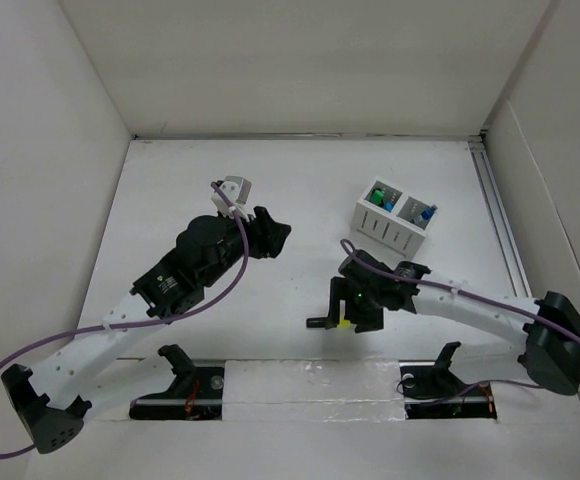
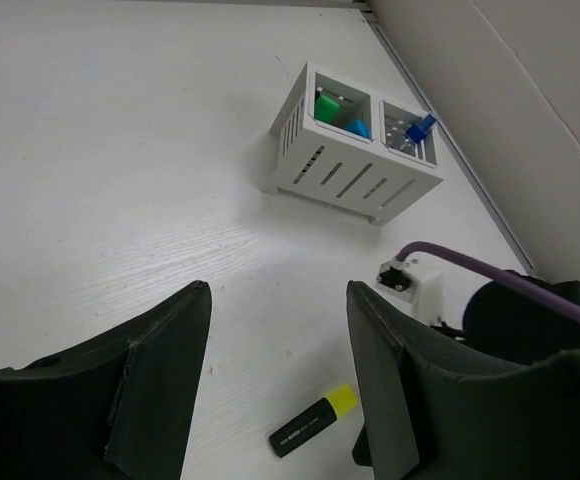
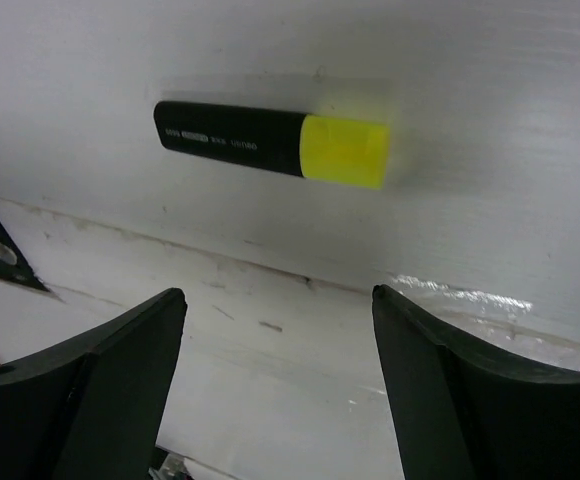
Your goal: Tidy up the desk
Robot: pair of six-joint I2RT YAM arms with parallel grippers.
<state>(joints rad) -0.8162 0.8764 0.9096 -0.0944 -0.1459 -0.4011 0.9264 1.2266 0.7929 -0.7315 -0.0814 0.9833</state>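
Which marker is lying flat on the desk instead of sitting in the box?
The black highlighter with the yellow cap, flat on the desk by the right gripper. The green one and the blue ones are in the box.

Highlighter [image 3: 270,143]: barrel print too small to read; from above, partly hidden beneath the right pincer [image 1: 358,312]. Slotted box [image 2: 350,175], beyond the left pincer [image 2: 278,295]: green and blue contents half sunk behind its walls, kind indeterminable. Pincer fingers [image 3: 90,390] run off the lower edge in both wrist views.
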